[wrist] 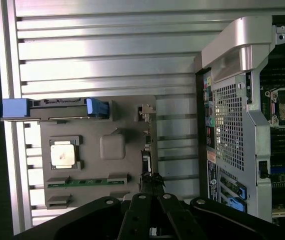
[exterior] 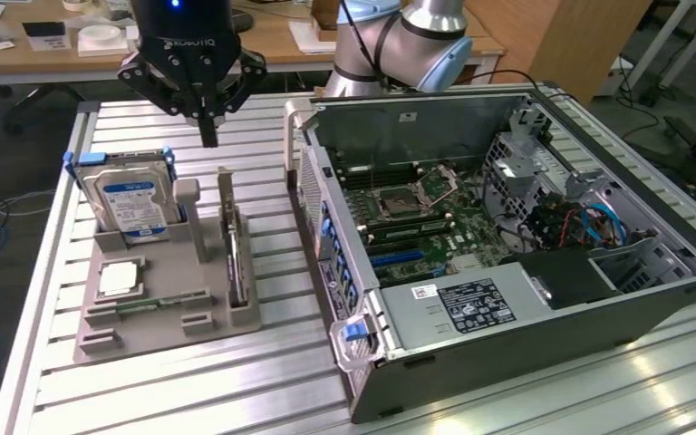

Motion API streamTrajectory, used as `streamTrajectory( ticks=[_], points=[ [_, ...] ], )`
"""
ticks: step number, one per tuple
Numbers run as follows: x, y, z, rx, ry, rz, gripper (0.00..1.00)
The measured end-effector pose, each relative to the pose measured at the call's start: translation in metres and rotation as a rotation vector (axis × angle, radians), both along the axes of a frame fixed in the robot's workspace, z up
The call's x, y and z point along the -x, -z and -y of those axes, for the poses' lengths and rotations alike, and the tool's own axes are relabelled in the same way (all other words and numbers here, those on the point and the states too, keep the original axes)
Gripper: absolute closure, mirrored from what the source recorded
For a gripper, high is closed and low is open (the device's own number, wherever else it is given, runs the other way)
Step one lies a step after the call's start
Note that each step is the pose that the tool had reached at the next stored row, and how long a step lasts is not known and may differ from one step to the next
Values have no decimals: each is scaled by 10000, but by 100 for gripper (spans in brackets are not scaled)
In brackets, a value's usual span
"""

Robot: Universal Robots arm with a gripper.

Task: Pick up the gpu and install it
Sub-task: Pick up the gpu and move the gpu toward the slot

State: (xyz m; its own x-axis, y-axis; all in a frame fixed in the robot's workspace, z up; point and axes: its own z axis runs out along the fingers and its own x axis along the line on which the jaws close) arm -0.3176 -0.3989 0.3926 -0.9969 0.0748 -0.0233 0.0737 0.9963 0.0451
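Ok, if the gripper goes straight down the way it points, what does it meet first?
Probably the gpu standing on edge in the grey holder: the shut gripper seems lined up over its top edge, though depth is unclear.

Edge-on gpu [exterior: 238, 267], face hidden

Gripper [exterior: 209, 136] closed, hovering above gpu [exterior: 236, 265] standing on edge in grey holder [exterior: 167, 272]; open computer case [exterior: 493, 358] alongside.

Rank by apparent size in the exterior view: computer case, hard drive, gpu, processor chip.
1. computer case
2. hard drive, though the gpu stands edge-on to the camera, so these two are unsure
3. processor chip, smallest
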Motion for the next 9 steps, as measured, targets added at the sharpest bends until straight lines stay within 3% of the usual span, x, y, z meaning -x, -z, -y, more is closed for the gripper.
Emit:
streamTrajectory(
  ticks=[4,9],
  points=[
    [0,0,0,0,0,0,83],
    [0,0,0,0,0,0,59]
  ],
)
